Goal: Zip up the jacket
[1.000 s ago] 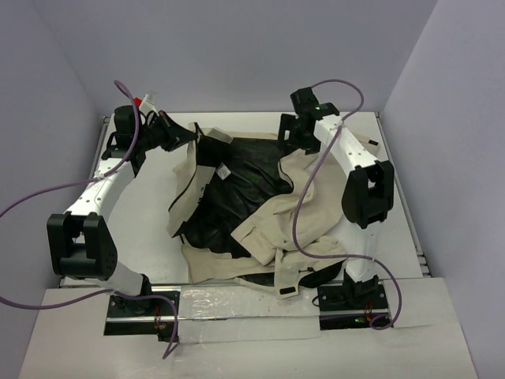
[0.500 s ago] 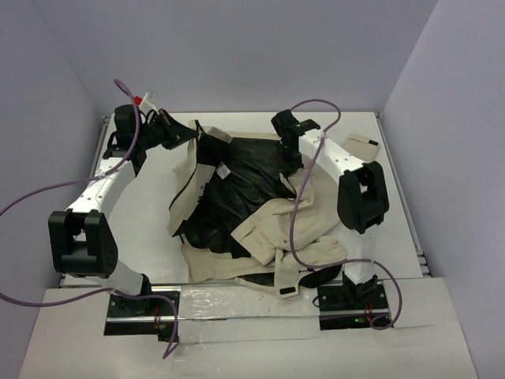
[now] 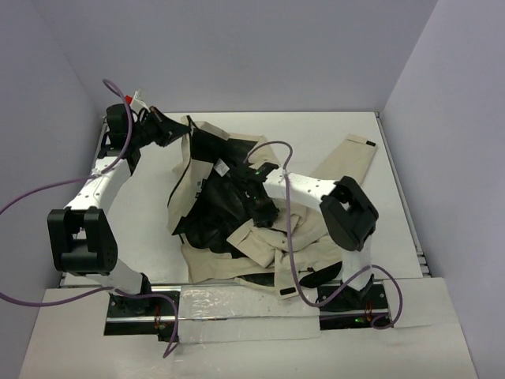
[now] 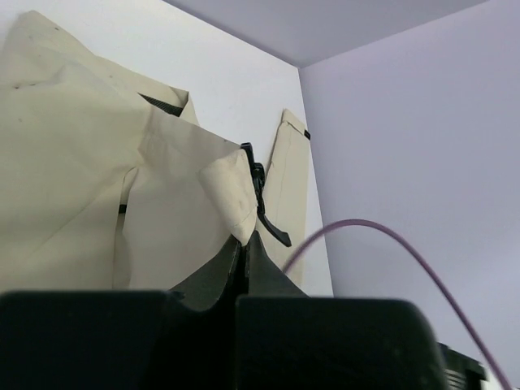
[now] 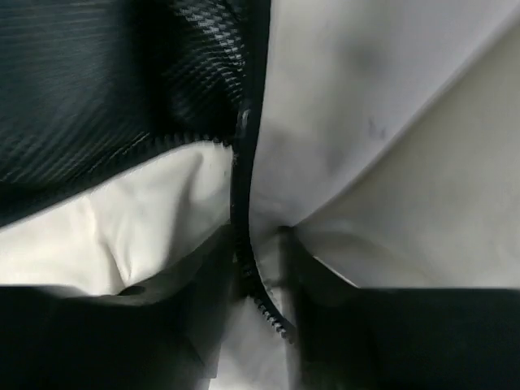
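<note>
**Desk:** Where does the garment lie?

**Photographer:** The large beige fabric jacket (image 3: 225,264) sprawls open and rumpled across the middle of the white bench (image 3: 142,221), black lining (image 3: 213,213) turned up. Its near hem reaches the bench's near edge between the two arm bases. One long beige sleeve (image 3: 351,158) stretches flat toward the far right corner. A small white label (image 3: 223,169) sits on the lining near the collar.

**Desk:** And the two tools?

**Photographer:** The left tool (image 3: 175,130), up by the far left corner, is pinched together on a fold of the jacket's beige edge and holds it raised off the bench. Its wrist view shows the fingers (image 4: 231,264) meeting where the cloth comes down to them. The right tool (image 3: 262,213) is pressed down into the garment's middle. The dark toothed zipper (image 5: 241,211) runs between its fingers, with beige cloth on either side. Whether those fingers grip it or merely straddle it, he cannot tell.

**Desk:** What room is there to move?

**Photographer:** A broad strip of bare bench shows on the left, between the left arm and the jacket's edge. Narrower bands run along the far edge and to the right of the sleeve. Lilac walls (image 3: 260,55) close in on three sides. The right arm's purple cable (image 3: 288,237) loops over the jacket.
</note>
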Available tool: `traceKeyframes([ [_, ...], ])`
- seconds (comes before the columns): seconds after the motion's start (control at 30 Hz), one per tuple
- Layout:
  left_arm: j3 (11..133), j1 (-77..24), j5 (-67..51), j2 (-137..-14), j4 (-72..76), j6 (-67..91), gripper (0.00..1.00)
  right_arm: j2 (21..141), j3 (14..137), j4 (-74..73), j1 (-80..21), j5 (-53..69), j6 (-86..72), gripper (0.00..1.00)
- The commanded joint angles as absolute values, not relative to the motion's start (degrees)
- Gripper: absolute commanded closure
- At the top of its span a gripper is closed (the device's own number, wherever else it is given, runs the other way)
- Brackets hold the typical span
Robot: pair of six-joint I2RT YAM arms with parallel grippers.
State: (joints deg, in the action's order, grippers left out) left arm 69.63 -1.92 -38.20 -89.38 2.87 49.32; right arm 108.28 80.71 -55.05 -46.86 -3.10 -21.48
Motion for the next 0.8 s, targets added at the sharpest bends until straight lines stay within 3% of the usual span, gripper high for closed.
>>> traceKeyframes([
  [0.0, 70.35, -1.01, -38.71, -88.59, 5.10, 49.44, 1.00, 108.98, 88.13, -60.37, -46.58, -3.84, -20.66, 0.38],
  [0.07, 69.70, -0.88, -38.76, -88.51, 5.40, 49.75, 1.00, 108.81, 92.93, -62.44, -46.23, -5.89, -19.69, 0.28],
  [0.13, 69.55, -0.88, -39.20, -88.68, 5.55, 49.82, 1.00, 109.09, 100.52, -64.61, -45.09, -8.72, -19.71, 0.25],
  [0.33, 69.48, -0.84, -38.81, -88.03, 4.40, 49.18, 1.00, 111.31, 110.14, -60.88, -38.76, -8.46, -21.49, 0.28],
  [0.57, 69.26, -0.79, -38.73, -87.42, 3.70, 48.99, 1.00, 127.77, 126.51, -60.91, -32.33, -4.36, -21.41, 0.28],
  [0.77, 69.08, -0.79, -37.74, -86.06, 1.66, 48.35, 1.00, 133.48, 127.73, -59.17, -30.15, -0.91, -20.32, 0.28],
])
